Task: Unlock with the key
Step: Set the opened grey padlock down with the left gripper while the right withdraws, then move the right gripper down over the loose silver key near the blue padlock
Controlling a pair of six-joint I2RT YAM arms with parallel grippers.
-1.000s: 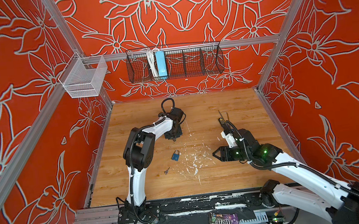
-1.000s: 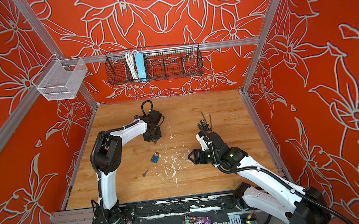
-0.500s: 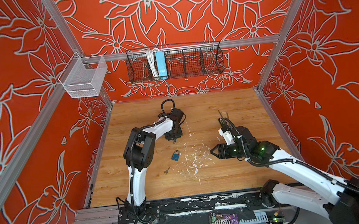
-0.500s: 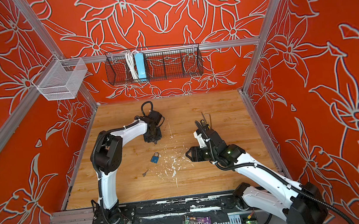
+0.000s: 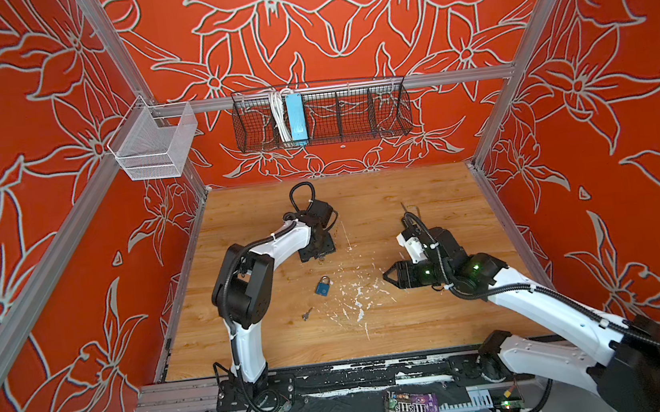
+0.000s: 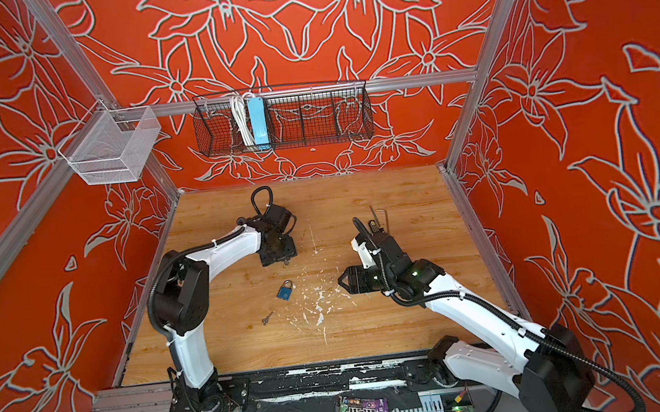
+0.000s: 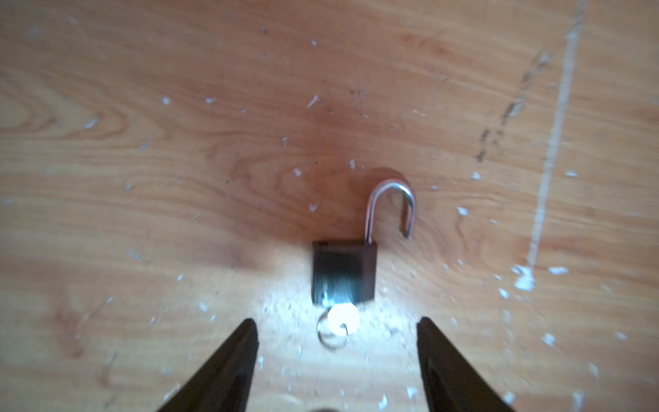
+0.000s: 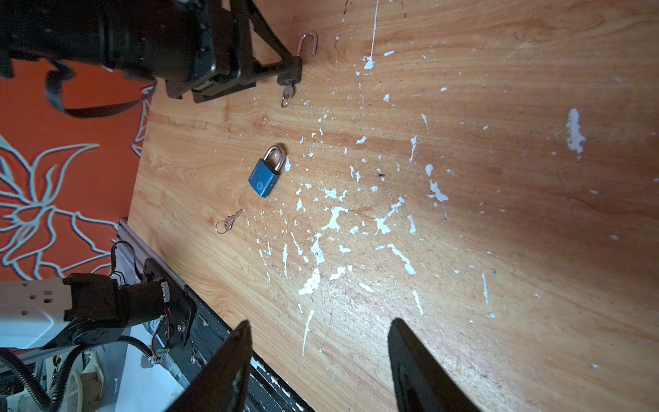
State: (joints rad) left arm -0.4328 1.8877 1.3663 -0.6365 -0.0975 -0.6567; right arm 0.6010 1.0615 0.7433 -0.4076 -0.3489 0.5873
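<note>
Two locks lie on the tabletop [image 5: 416,323]; the one that matters now is the dark lock [image 7: 344,271] under the left arm. Its shackle [image 7: 390,207] has the free leg out of the body and turned aside, and the key [image 7: 344,316] with its ring sits in the keyhole. The left tool [image 7: 336,321] hangs at the key end of this lock. Its fingers are apart, one on each side of the key, and in the left wrist view they hold nothing. A second ago these fingers were much closer together, so the tool has just let the key go. I judge that the turn of the key is finished and this lock is open.

Near the dark lock, on the side toward the arm bases, the blue lock [image 5: 322,287] lies flat with its shackle shut. Further from the dark lock in the same direction lies a loose key [image 5: 307,314]. Well to the right of the dark lock in both top views, the right tool [image 5: 390,282] hovers with fingers apart and empty. It has come a little closer in the last second. If the blue lock also belongs to the task, the loose key comes next, and it is thin and flat, so I expect a difficult grip.
</note>
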